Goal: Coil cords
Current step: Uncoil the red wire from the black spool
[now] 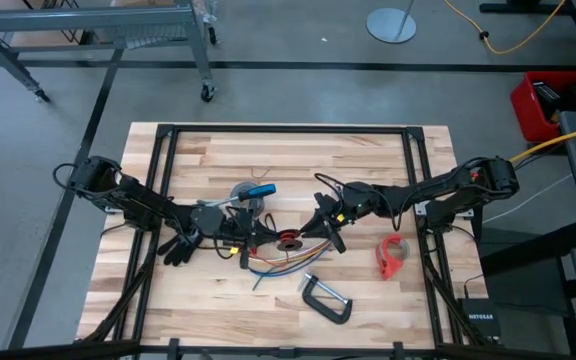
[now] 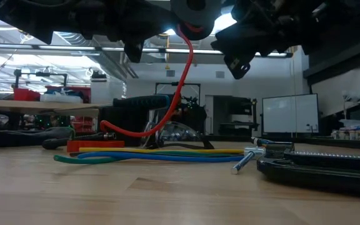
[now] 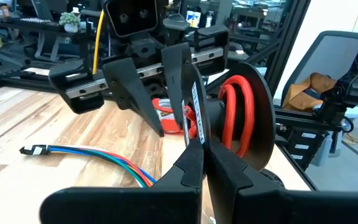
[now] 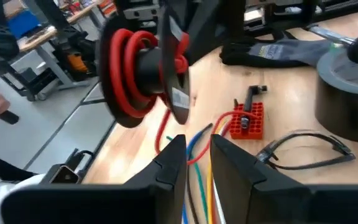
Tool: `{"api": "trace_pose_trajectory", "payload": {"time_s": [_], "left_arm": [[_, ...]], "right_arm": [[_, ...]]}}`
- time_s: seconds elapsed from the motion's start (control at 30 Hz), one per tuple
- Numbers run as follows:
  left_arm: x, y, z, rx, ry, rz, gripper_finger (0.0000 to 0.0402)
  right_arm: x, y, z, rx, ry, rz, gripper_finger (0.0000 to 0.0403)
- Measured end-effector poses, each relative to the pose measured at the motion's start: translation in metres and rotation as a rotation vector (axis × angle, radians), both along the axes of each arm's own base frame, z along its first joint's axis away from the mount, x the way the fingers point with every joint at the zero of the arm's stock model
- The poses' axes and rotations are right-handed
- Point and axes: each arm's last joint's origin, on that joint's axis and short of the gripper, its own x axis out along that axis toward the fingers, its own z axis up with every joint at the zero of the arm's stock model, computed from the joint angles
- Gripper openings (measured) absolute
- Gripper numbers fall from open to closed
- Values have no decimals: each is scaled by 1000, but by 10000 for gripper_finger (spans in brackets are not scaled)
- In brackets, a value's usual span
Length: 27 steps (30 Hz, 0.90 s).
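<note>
Winding is the step in hand: left gripper (image 3: 201, 134), fingers closed on the black spool (image 1: 287, 239) at frame centre, holds it above the table. Red cord (image 2: 181, 81) trails down to the wood. Right gripper (image 1: 325, 222), jaws partly apart and empty, waits beside it. Next move likely calls for passing the spool to the right gripper.

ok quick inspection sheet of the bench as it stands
surface: wooden table, bare at the far side
job's things: red cord spool raised over coloured strands
clutter: C-clamp, red tape dispenser, black glove, grey tape roll
grippers: left gripper shut on the spool flange; right gripper close beside it, hold unclear
cables: yellow cable on the floor
surroundings: workshop, metal cart
</note>
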Motion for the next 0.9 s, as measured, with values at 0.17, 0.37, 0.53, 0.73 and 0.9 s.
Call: {"api": "trace_pose_trajectory", "payload": {"time_s": [0.17,0.37,0.53,0.73,0.9], "left_arm": [[0,0,0,0,0,0,0],[0,0,0,0,0,0,0],[0,0,0,3,0,0,0],[0,0,1,3,-13,0,0],[0,0,3,26,-29,0,0]], "right_arm": [[1,1,7,15,-75,45,76],[2,1,11,13,-113,31,76],[3,0,13,6,-122,-1,76],[7,0,19,4,-145,-9,76],[7,0,21,4,-148,-9,76]]}}
